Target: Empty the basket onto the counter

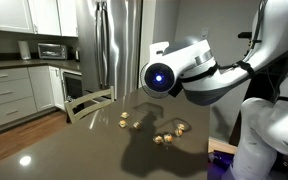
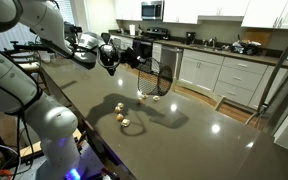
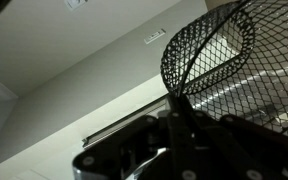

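Observation:
The black wire-mesh basket (image 2: 163, 77) hangs tipped on its side above the counter (image 2: 209, 135), its opening facing sideways. My gripper (image 2: 146, 62) is shut on its rim. In the wrist view the fingers (image 3: 178, 108) pinch the rim and the mesh bowl (image 3: 212, 48) rises above them against the ceiling. Several small tan round pieces (image 2: 124, 120) lie scattered on the counter below, also seen in an exterior view (image 1: 166, 136) on the counter (image 1: 54, 150). There the basket and the fingers are hidden behind my wrist (image 1: 174, 72).
A steel fridge (image 1: 117, 42) and white cabinets (image 1: 9, 95) stand beyond the counter's far edge. A kitchen worktop with white cabinets (image 2: 219, 75), a stove and a microwave (image 2: 152, 10) runs behind. My robot base (image 2: 54, 135) stands at the counter's near side.

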Robot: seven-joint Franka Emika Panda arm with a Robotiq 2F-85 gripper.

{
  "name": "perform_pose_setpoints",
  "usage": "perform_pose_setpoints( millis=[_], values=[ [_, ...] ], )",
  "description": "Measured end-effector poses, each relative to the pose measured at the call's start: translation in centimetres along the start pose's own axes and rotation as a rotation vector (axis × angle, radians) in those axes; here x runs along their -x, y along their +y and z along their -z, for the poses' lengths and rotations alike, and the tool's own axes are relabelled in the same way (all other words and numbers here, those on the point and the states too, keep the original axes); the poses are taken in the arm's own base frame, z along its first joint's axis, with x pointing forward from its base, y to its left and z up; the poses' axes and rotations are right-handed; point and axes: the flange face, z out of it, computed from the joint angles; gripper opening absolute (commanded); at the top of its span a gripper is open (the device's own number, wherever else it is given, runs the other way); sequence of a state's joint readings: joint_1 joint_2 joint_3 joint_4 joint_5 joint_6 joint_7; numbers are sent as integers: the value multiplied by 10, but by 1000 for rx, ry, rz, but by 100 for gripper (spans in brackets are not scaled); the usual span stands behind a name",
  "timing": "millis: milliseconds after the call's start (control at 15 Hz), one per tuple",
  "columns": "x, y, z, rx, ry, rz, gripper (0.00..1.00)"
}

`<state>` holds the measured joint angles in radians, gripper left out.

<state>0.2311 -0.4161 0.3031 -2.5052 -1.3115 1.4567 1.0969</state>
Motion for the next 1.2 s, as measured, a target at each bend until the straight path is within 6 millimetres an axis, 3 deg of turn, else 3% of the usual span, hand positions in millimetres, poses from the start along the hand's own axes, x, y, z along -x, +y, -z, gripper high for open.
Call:
perform_pose_setpoints(
  millis=[667,1200],
  values=[
    [-3,-10,-20,-219,-86,-6,1],
    [-11,8,-38,-482,-196,2,1]
  ],
)
